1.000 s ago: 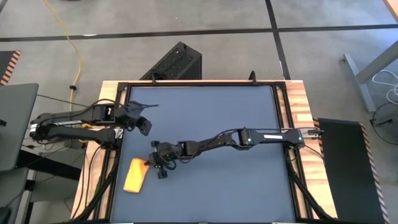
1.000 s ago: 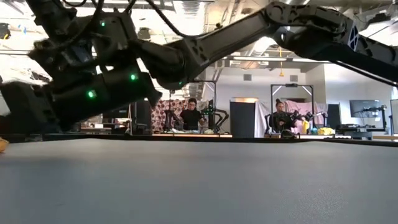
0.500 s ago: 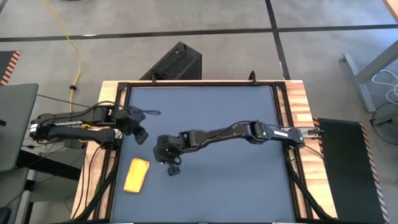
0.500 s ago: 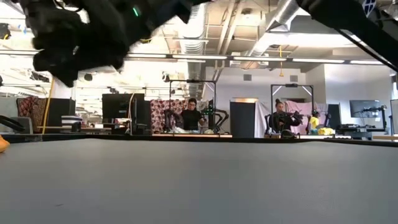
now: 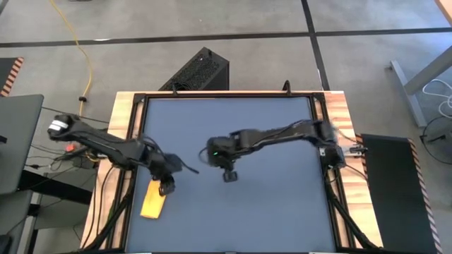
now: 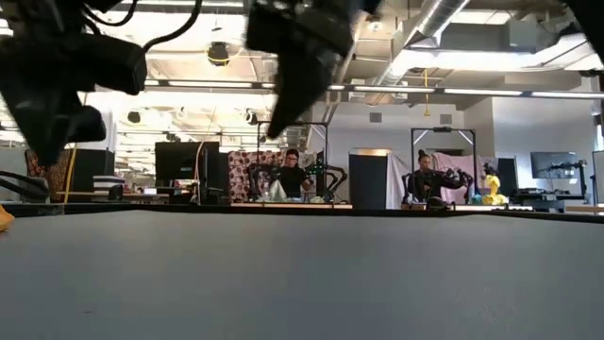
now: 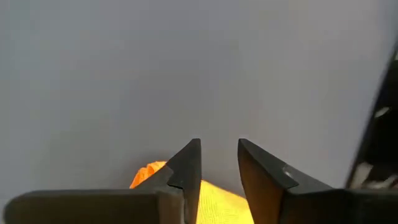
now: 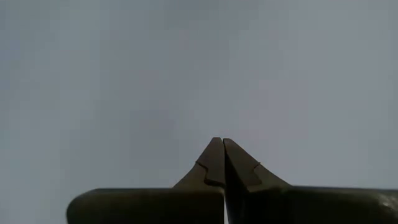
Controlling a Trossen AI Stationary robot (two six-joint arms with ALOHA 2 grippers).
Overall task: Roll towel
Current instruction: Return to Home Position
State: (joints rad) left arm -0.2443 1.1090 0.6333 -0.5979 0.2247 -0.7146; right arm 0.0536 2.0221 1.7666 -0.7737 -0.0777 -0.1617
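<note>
From above, I see the towel [image 5: 154,200] lying as a short yellow-orange roll near the front left corner of the dark blue bench [image 5: 254,113], close to its left edge. The left gripper [image 5: 167,187] hangs just beside the roll's far end, its arm reaching in over the left side of the bench. The right gripper [image 5: 229,174] sits near the middle of the bench, well apart from the towel, with its arm bent back toward the right edge.

At bench height, only a sliver of the towel [image 6: 4,219] shows at the picture's left border. Two dark masses hang above the surface; I take the one on the left to be the left gripper [image 6: 52,113] and the one nearer centre to be the right gripper [image 6: 293,71], though both are too blurred to be sure. Two people [image 6: 289,176] sit in the room behind.

Through the left wrist camera, the left gripper [image 7: 218,144] has its jaws a narrow gap apart, pinching nothing, and the towel [image 7: 217,200] shows between and beside them, against the bench.

Through the right wrist camera, the right gripper [image 8: 219,140] has its jaws pressed together over bare bench [image 8: 186,68].
</note>
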